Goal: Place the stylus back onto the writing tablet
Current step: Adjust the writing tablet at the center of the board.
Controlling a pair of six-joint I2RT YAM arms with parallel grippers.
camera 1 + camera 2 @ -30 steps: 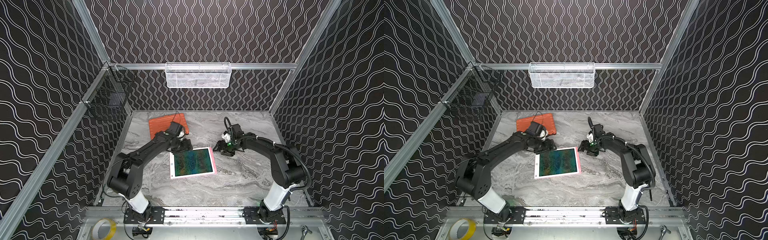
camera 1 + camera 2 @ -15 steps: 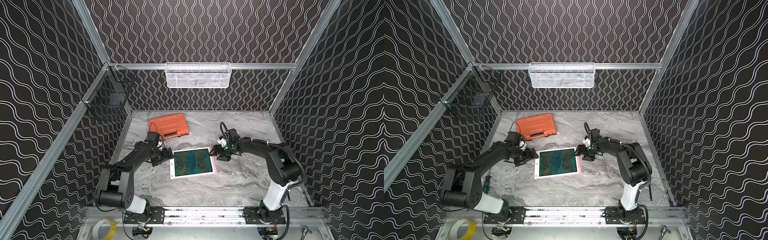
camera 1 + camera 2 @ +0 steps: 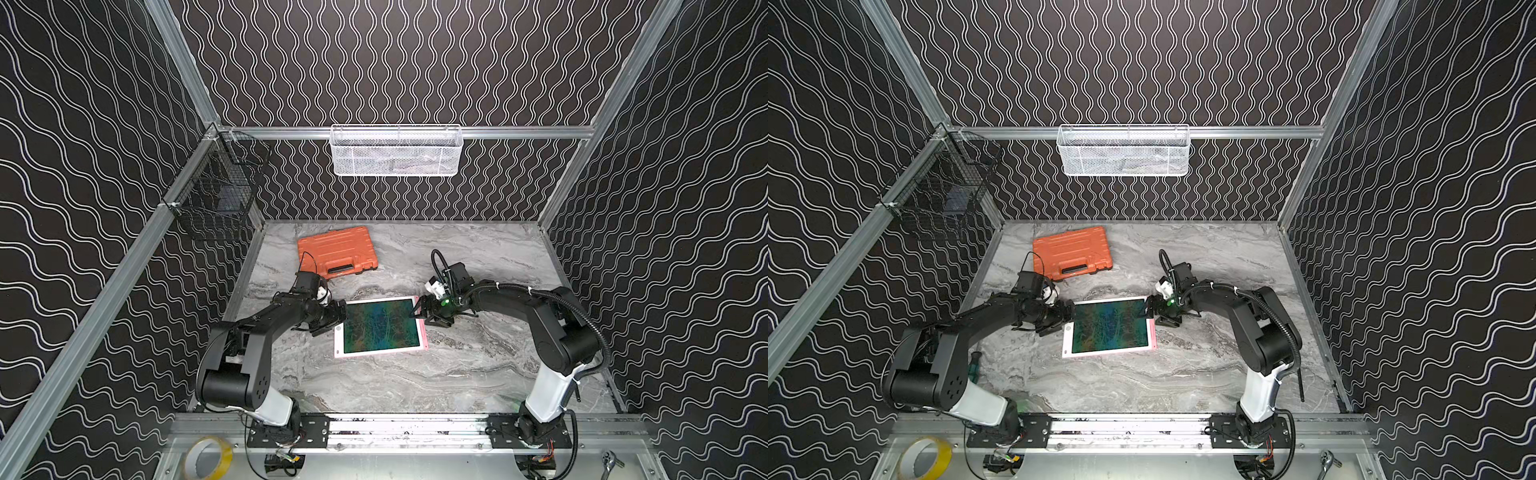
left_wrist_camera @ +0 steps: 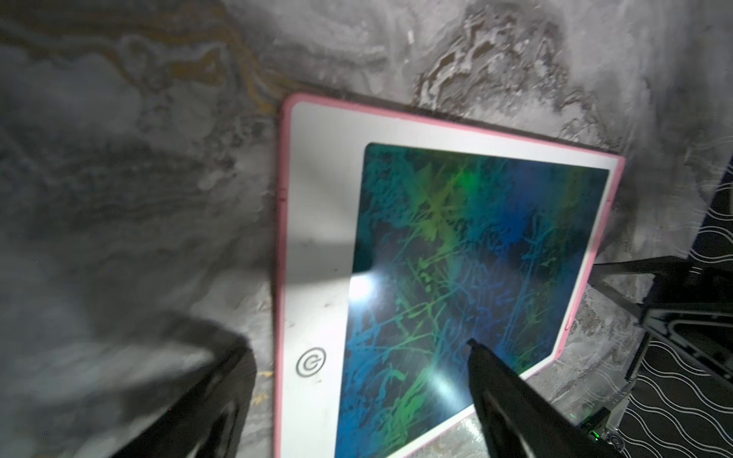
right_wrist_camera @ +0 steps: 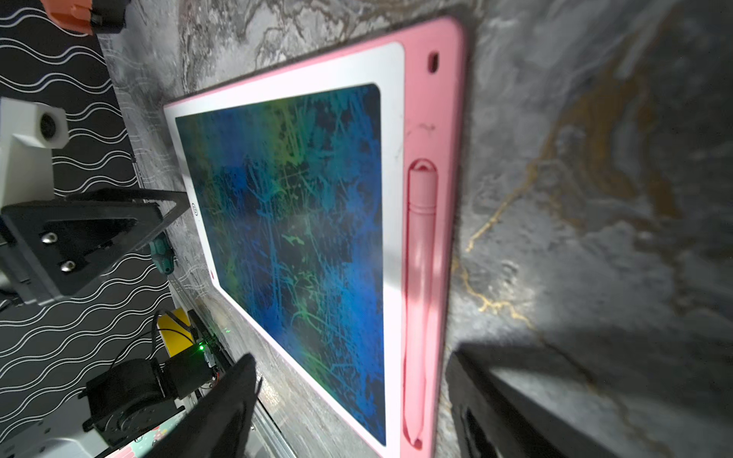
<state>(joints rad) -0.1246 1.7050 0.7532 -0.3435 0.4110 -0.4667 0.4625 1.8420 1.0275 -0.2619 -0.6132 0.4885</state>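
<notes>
Straddling the pink edge of the writing tablet (image 5: pixel 285 222), the right gripper (image 5: pixel 353 357) has its jaws spread wide and empty. Between them the stylus (image 5: pixel 421 277) lies seated in the groove along that edge. At the opposite edge the left gripper (image 4: pixel 355 345) is spread too, gripping nothing, one finger over the dark screen (image 4: pixel 456 257), the other over the table (image 4: pixel 119 198) beside the round button (image 4: pixel 311 363). In both top views the tablet lies flat mid-table between the two grippers, with the orange case (image 3: pixel 336 251) well behind it, near the back wall
</notes>
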